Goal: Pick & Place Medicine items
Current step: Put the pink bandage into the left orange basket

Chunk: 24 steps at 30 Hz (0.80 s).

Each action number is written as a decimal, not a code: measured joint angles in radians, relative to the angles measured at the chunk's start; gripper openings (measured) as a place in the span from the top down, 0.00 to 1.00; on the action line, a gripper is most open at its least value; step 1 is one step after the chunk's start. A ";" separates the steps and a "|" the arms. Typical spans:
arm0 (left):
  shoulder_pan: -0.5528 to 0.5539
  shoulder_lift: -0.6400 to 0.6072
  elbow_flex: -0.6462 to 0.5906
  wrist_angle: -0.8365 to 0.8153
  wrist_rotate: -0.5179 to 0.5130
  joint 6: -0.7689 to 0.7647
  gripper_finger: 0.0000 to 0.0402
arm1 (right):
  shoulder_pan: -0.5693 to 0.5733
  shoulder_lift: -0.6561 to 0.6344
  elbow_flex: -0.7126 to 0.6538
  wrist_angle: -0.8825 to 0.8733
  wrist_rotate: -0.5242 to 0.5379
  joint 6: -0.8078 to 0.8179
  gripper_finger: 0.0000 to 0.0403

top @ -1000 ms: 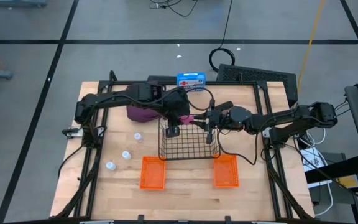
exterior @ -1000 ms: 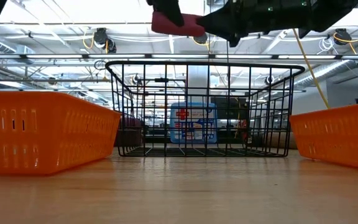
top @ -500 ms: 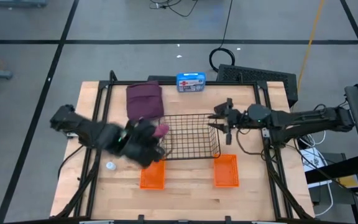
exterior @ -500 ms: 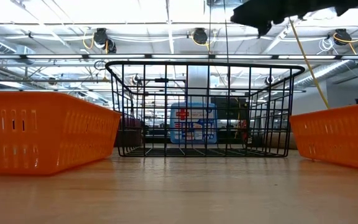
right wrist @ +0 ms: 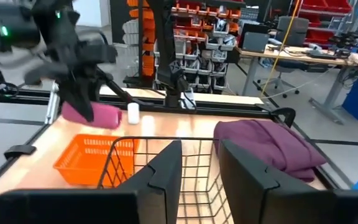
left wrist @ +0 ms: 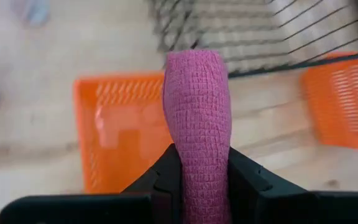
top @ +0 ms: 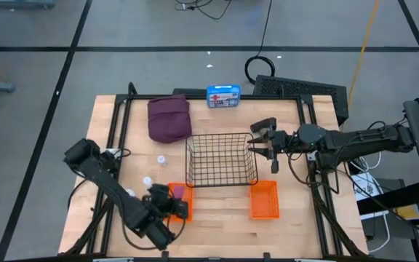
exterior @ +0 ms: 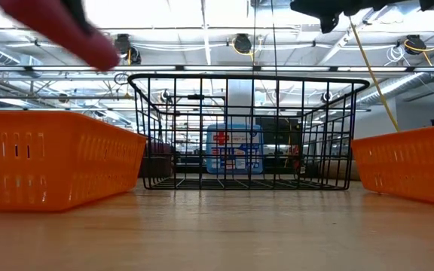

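Left fingers [left wrist: 197, 177] pinch the pink cylinder [left wrist: 196, 118] above the left orange bin [left wrist: 126, 134]; right fingers [right wrist: 197, 165] spread.

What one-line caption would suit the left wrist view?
Left gripper holds the pink cylinder above the orange basket, wire basket beyond.

My count of what's on the table

I make it two orange baskets [left wrist: 114, 134] [top: 264, 200], one black wire basket [top: 220, 159], one maroon pouch [top: 169, 118], one pink cylinder [left wrist: 197, 124] and one blue first-aid box [top: 222, 95]. I can find three small white bottles [top: 161, 159] [top: 147, 181] from above.
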<state>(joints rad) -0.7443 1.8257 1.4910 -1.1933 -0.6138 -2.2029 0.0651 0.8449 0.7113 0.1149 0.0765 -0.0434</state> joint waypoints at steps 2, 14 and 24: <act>-0.007 0.045 0.000 0.011 0.055 -0.062 0.80 | 0.008 0.000 0.000 0.000 0.000 0.021 0.77; 0.027 0.204 -0.001 0.006 0.190 -0.157 0.79 | 0.054 0.000 0.000 0.007 0.000 0.032 0.77; 0.096 0.204 -0.001 -0.011 0.222 0.001 0.76 | 0.082 0.000 0.000 0.006 0.000 0.032 0.78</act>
<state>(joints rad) -0.6483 2.0300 1.4902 -1.2041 -0.3923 -2.2014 0.1469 0.8452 0.7113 0.1205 0.0768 -0.0116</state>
